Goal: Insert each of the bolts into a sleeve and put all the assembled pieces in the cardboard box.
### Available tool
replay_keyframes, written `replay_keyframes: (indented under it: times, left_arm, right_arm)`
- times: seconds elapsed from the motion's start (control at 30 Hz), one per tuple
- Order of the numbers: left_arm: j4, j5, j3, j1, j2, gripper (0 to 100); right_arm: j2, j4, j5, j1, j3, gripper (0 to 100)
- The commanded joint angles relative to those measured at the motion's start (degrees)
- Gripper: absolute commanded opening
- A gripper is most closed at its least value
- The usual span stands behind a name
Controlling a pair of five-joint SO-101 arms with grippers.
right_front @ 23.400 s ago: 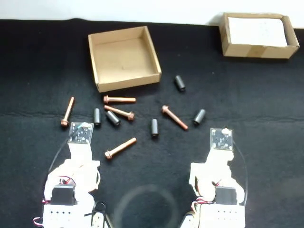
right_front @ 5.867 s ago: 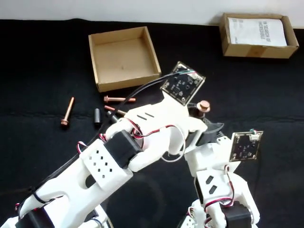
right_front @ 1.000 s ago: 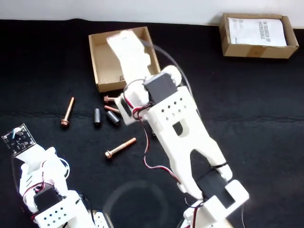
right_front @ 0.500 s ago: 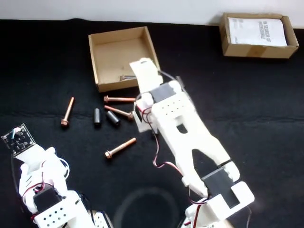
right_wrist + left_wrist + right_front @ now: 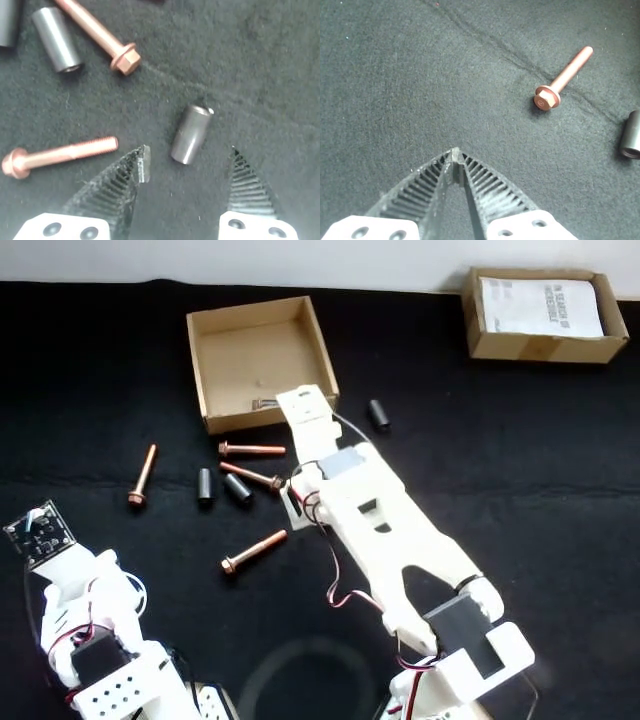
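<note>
Left pincer (image 5: 456,155): jaws pressed together with nothing between them; parked at the near left of the bench (image 5: 540,500), well apart from the work
Leftmost bolt (image 5: 142,475): copper-coloured, with a flanged hex head and a slim shank; lies alone, its head end toward the left pincer
Middle sleeves: straight sleeve (image 5: 205,485) and tilted sleeve (image 5: 237,488); short dark metal tubes lying on their sides near each other
Cardboard box (image 5: 250,350): shallow, open-topped, plain brown; one assembled piece (image 5: 268,403) lies inside by the near wall
Right pincer (image 5: 189,159): jaws spread wide and empty; both have ribbed inner faces
Target sleeve (image 5: 191,133): smooth dull-grey cylinder, hollow, lying on its side on the black felt-like cloth
Key relation: the target sleeve sits just ahead of the right pincer, in line with the gap between the jaws, touching neither; its long axis runs nearly along the reach, slightly tilted, so the jaws should close across its round flanks; the right arm is far nearer than the left
Handling: likely to roll or slip if one jaw meets it first
Neighbouring bolt (image 5: 42,155): just beside one jaw; worth avoiding
Far sleeve (image 5: 378,414): right of the cardboard box, alone
</note>
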Motion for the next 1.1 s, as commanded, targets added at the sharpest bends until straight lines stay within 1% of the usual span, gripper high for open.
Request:
replay_keyframes:
  times: [0.0,0.2,0.37,0.6,0.7,0.77,0.87,0.93,0.97,1.07]
  left_arm:
    - [0.00,-0.26,0.92,-0.04,-1.54,1]
    - [-0.09,-0.26,0.92,-0.13,-1.54,1]
    - [-0.09,-0.26,0.92,-0.22,-1.71,1]
    - [-0.09,-0.26,0.92,-0.31,-1.71,1]
    - [-0.09,-0.26,0.92,-0.40,-1.71,1]
    - [-0.09,-0.26,0.92,-0.40,-1.80,1]
    - [-0.09,-0.26,0.92,-0.40,-1.80,1]
    - [-0.09,-0.26,0.92,-0.40,-1.80,1]
    - [-0.09,-0.26,0.92,-0.40,-1.80,1]
    - [-0.09,-0.26,0.92,-0.40,-1.63,1]
  right_arm:
    - [-2.95,-4.44,-0.35,0.84,1.19,22.8]
    - [0.22,-10.77,-0.44,0.84,3.30,22.8]
    - [7.08,-10.77,-0.62,1.01,2.95,22.8]
    - [7.96,-10.86,-0.62,1.10,3.38,22.8]
    - [8.04,-10.95,-0.62,2.24,3.38,22.3]
    - [8.04,-10.95,-0.62,3.12,3.21,17.1]
    - [8.04,-11.03,-0.35,4.44,3.12,0.0]
    - [7.96,-10.95,-0.35,5.58,3.38,2.2]
    - [7.87,-10.77,-0.35,6.29,3.30,0.6]
    - [7.16,-10.51,-0.35,9.10,2.86,0.8]
